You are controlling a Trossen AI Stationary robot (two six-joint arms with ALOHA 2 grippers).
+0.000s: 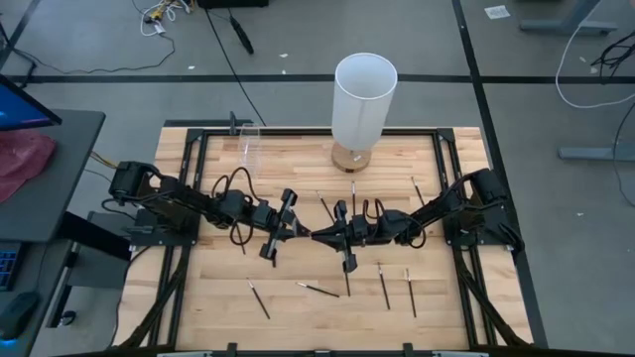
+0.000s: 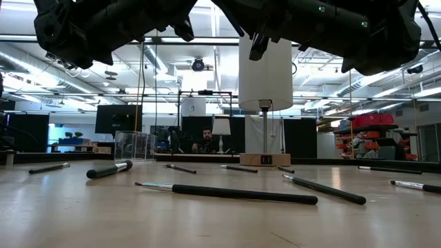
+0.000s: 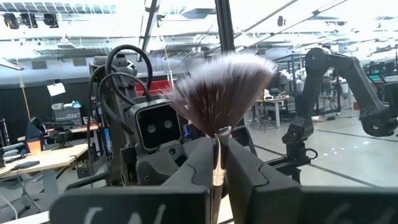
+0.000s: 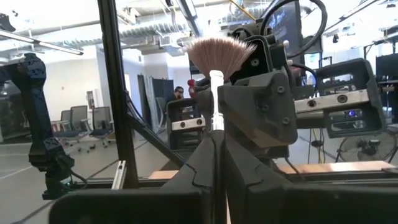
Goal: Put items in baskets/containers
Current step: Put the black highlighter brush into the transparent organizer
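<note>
Fan brush (image 3: 219, 99) is clamped between both meeting hands, left hand (image 1: 295, 230) and right hand (image 1: 319, 236), mid-table; clear cup (image 1: 249, 142) sits beyond and outboard of the left hand, the nearer one.

No readable text, label, brand, number or sign anywhere in the four views.
</note>
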